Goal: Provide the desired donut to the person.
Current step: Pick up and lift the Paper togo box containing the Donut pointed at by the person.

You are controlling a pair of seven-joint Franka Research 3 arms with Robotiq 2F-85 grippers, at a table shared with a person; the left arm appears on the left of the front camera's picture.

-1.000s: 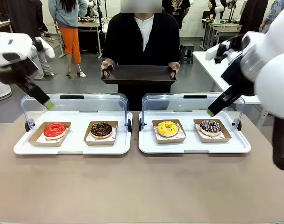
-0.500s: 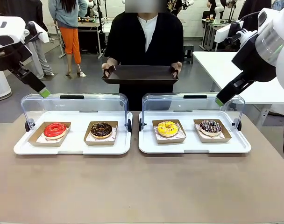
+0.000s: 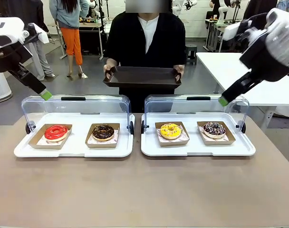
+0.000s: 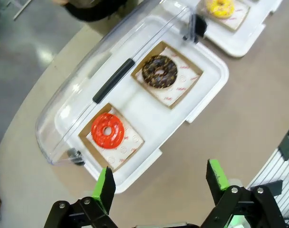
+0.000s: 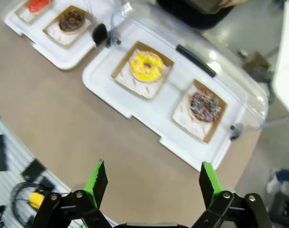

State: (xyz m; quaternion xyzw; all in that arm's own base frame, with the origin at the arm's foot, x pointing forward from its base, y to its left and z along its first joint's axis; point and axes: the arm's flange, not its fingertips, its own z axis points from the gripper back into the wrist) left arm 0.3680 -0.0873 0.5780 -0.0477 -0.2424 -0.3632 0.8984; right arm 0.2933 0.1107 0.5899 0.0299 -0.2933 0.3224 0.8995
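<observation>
Red donut [image 5: 38,4] half off right-wrist frame

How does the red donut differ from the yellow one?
Colour: the red donut has plain red icing, the yellow donut yellow icing with pale flecks. Place: the red donut sits in the left tray, the yellow donut in the right tray. Both lie flat in open brown paper boxes.

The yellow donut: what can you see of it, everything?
The yellow donut is a whole ring with glossy yellow icing, lying flat. It rests on white printed paper in a shallow brown cardboard tray, on the white serving tray beside the sprinkled donut, with the clear lid raised behind it. Nothing else touches it.
</observation>
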